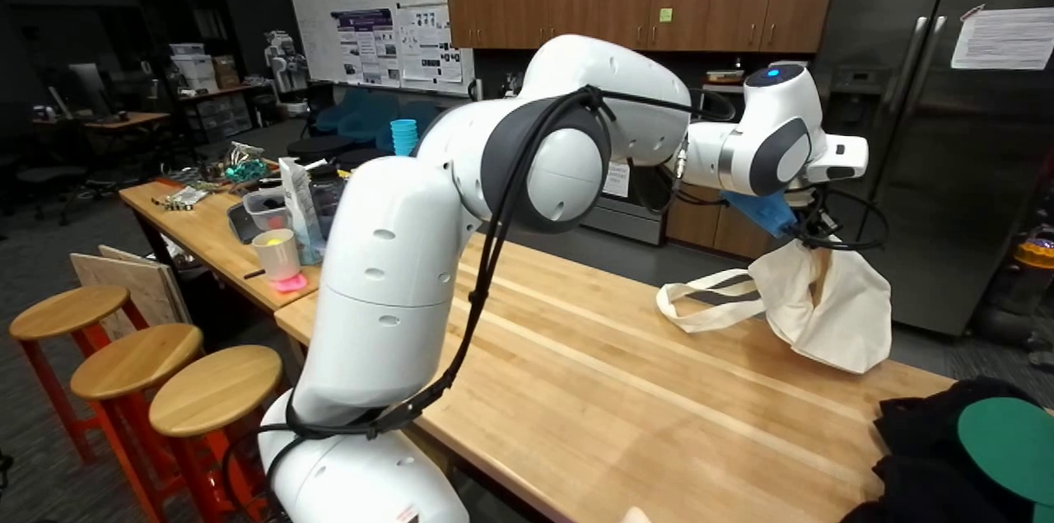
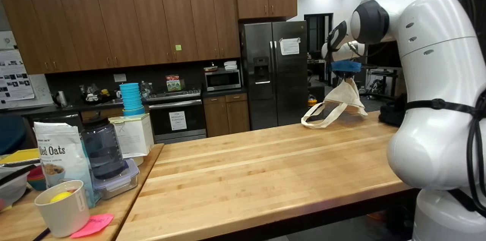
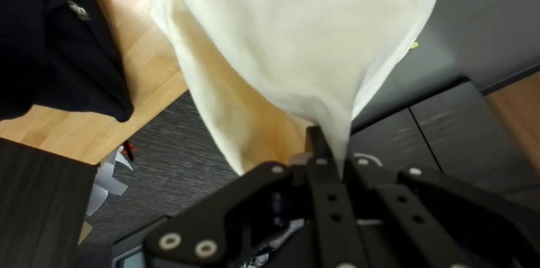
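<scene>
My gripper [image 3: 331,150] is shut on a fold of a cream cloth tote bag [image 3: 303,44]. The pinched cloth sits between the fingertips, and one side of the bag gapes open. In both exterior views the bag [image 1: 844,313] [image 2: 347,95] hangs tilted below the gripper [image 1: 817,239], over the far end of the wooden table [image 1: 576,391]. The bag's handle loops [image 1: 708,305] trail to one side, low by the tabletop. Whether the bag's bottom touches the table is hard to tell. In an exterior view the gripper [image 2: 344,77] is small and partly hidden by the cloth.
Black cloth [image 1: 922,441] [image 3: 80,61] with a green round item [image 1: 1009,445] lies at a table end near the bag. A side table bears an oats bag [image 2: 62,157], a mug [image 2: 64,210], a dark jar [image 2: 102,150] and containers. Stools [image 1: 218,391] and a fridge [image 2: 275,74] stand around.
</scene>
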You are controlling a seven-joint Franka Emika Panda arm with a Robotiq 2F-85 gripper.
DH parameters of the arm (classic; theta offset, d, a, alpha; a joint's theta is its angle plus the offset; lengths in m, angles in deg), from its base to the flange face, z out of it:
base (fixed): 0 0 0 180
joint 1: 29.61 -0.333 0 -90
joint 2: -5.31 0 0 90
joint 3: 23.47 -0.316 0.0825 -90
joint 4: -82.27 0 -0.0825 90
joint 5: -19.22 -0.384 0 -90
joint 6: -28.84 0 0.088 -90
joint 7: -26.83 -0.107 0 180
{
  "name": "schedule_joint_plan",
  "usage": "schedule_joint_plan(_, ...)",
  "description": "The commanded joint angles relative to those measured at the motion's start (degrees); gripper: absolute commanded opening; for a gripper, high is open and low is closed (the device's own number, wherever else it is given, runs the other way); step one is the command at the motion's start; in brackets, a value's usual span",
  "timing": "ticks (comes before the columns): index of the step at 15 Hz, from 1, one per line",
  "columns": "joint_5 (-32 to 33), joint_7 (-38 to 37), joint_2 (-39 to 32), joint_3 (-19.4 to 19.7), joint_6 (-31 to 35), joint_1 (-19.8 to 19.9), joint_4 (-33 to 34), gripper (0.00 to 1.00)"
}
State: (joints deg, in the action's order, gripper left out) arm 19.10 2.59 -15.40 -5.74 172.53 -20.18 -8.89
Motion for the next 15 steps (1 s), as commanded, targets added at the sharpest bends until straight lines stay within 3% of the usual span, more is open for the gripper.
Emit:
schedule_joint_plan(1, 0.84, 3.05, 7.97, -1.22, 3.68, -0.13, -8.89, 0.01)
schedule_joint_plan(9, 5.31, 6.19, 16.78, -3.91, 9.18, -2.10, -21.54, 0.01)
schedule_joint_plan(15, 18.67, 0.64, 21.57, -5.82, 12.51, -5.72, -29.72, 0.01)
